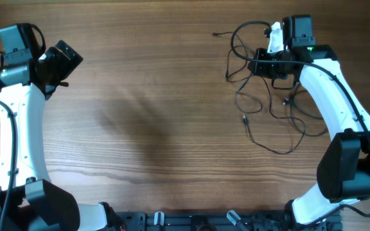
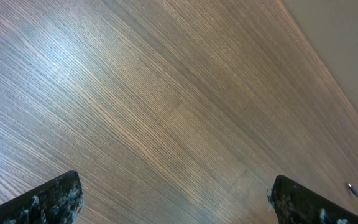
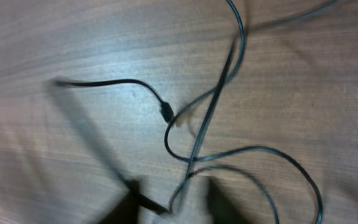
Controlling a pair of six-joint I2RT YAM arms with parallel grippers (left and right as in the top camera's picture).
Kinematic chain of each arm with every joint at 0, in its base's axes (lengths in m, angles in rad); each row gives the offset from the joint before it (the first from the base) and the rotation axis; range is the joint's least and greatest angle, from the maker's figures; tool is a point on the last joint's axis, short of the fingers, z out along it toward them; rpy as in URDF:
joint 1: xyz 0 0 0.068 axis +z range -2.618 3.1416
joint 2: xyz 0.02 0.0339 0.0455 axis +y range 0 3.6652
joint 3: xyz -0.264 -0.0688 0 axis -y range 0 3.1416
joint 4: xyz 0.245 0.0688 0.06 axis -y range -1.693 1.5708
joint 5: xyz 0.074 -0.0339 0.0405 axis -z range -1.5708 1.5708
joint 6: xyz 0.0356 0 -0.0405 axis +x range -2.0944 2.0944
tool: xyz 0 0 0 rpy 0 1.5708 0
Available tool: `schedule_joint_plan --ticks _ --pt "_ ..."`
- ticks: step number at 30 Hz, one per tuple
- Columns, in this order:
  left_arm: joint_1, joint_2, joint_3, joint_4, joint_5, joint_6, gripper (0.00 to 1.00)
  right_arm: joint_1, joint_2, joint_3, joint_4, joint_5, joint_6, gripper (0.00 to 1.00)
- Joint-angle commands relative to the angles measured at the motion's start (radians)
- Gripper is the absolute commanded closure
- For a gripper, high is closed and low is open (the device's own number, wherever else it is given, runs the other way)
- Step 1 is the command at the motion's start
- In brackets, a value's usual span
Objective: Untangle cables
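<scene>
The cables point(image 1: 278, 152) lie in a loose tangle near the far right corner of the bench point(image 1: 172, 96), one small plug point(image 3: 165, 112) resting on the wood. The right hand point(image 3: 173, 202) hovers over the far part of the tangle, fingers narrowly parted with a thin strand between them; blur hides any contact. The left hand point(image 2: 173, 190) is spread wide over bare wood near the far left corner, well apart from the cables.
</scene>
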Motion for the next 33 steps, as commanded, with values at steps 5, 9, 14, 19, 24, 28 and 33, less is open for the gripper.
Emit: schedule_joint_plan --ticks 5,9,14,19,24,28,33 --pt "0.006 0.000 0.002 0.002 -0.006 -0.010 0.00 0.002 0.014 -0.004 -0.034 0.193 0.000 0.00" --pt "0.006 0.000 0.002 0.002 -0.006 -0.010 0.00 0.002 0.014 -0.004 -0.039 0.229 0.001 0.00" --pt "0.006 0.000 0.002 0.002 -0.006 -0.010 0.00 0.002 0.014 -0.004 -0.037 0.229 0.001 0.00" --pt "0.006 0.000 0.002 0.002 -0.006 -0.010 0.00 0.002 0.014 -0.004 -0.037 0.229 0.001 0.00" --pt "0.006 0.000 0.002 0.002 -0.006 -0.010 0.00 0.002 0.014 -0.004 -0.037 0.229 0.000 0.01" --pt "0.006 0.000 0.002 0.002 -0.006 -0.010 0.00 0.002 0.014 -0.004 -0.032 0.229 0.001 0.00" --pt "0.006 0.000 0.002 0.002 -0.006 -0.010 0.00 0.002 0.014 -0.004 -0.029 0.229 0.000 0.00"
